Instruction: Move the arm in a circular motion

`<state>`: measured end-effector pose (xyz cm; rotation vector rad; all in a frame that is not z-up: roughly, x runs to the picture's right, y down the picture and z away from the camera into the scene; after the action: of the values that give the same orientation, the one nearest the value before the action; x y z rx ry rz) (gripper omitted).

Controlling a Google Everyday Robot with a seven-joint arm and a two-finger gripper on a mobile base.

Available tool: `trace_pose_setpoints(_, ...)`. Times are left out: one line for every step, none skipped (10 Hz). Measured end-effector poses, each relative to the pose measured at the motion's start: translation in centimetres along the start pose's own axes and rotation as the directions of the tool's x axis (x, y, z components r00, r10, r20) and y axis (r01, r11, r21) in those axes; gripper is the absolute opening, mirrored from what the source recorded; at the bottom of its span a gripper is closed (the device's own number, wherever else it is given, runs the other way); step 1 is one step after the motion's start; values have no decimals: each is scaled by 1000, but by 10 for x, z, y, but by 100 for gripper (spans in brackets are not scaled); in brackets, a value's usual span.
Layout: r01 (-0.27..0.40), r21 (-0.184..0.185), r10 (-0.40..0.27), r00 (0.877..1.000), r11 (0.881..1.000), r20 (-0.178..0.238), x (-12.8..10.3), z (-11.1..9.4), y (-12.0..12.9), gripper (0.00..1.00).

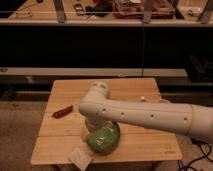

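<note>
- One thick white jointed robot arm (145,116) is reaching in from the right over the light wooden table (150,145), its elbow bending mid-table.
- One pale-tipped gripper (87,131) is hanging under the elbow at the bowl's left rim; I cannot tell its grip state.
- One round green bowl (106,141) is sitting near the front, contents not discernible.
- One reddish-brown stick (62,111) is lying at left.
- One pale square packet (80,156) is lying at the front edge.

My arm (150,116), thick, smooth and white with small dark dots, reaches in from the right edge and lies nearly level above the wooden table (60,150). Its rounded elbow sits over the table's middle, and a short segment drops down from there. My gripper (88,131), pale and yellowish, hangs at its end, well above the table's front left part.
</note>
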<state>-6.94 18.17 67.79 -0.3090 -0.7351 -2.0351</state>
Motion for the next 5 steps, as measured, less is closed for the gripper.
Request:
trace_pose_setpoints(75,25,-74,997,997,-25,39,4,-21,80)
trace_pose_setpoints(126,17,-125,990,992,-58,87,8,-23,80)
trace_pose_setpoints(140,-19,-141,987,990,-82,120,7,-8,80)
trace_pose_setpoints(156,-57,-161,982,986,-98,156,6,9,80)
trace_pose_setpoints(149,-102,-162,977,984,-138,197,-5,36,80)
